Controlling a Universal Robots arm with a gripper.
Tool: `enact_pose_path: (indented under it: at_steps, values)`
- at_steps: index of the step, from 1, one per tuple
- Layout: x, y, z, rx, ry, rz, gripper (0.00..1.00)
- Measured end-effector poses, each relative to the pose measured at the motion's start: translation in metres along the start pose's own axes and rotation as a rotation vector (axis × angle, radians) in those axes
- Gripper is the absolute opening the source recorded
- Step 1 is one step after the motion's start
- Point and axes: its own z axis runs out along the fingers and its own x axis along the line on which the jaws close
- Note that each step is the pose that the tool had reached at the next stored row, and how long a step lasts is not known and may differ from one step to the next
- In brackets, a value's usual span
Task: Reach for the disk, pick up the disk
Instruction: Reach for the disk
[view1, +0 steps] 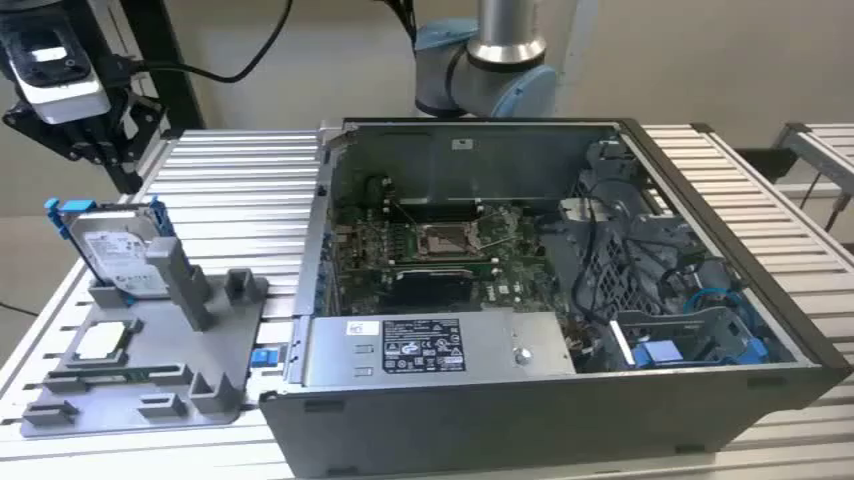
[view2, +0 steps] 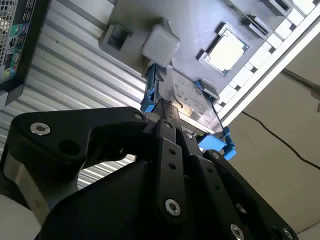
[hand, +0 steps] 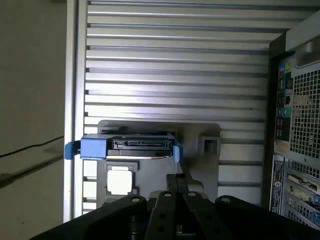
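Note:
The disk (view1: 118, 256) is a silver-grey drive with a white label and blue rails. It stands on edge in a slot of the grey fixture (view1: 214, 330) at the exterior view's left. My gripper (view1: 102, 150) hangs in the air above the disk, well apart from it, and holds nothing. In both wrist views the black fingertips meet at one point, so the gripper (view2: 169, 111) (hand: 177, 179) is shut. The disk (view2: 192, 97) lies beyond that point in the second wrist view, and the first wrist view looks along its connector edge (hand: 137, 145).
A small square silver chip (view1: 106, 342) lies flat on the fixture in front of the disk. The open computer case (view1: 534, 290) takes up the slatted table's (view1: 240, 190) middle and right. The table edge runs close to the fixture's left.

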Motion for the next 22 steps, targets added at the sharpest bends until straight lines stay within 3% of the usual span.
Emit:
enact_pose_path:
  at_steps: [14, 16, 22]
  values:
    - [0.0012, 0.0001, -0.0001, 0.0001, 0.0001, 0.001, 0.00]
    - [0.0059, 0.0008, 0.0001, 0.0000, -0.0001, 0.001, 0.00]
    - [0.0328, 0.0062, 0.0002, 0.0004, 0.0000, 0.000, 0.00]
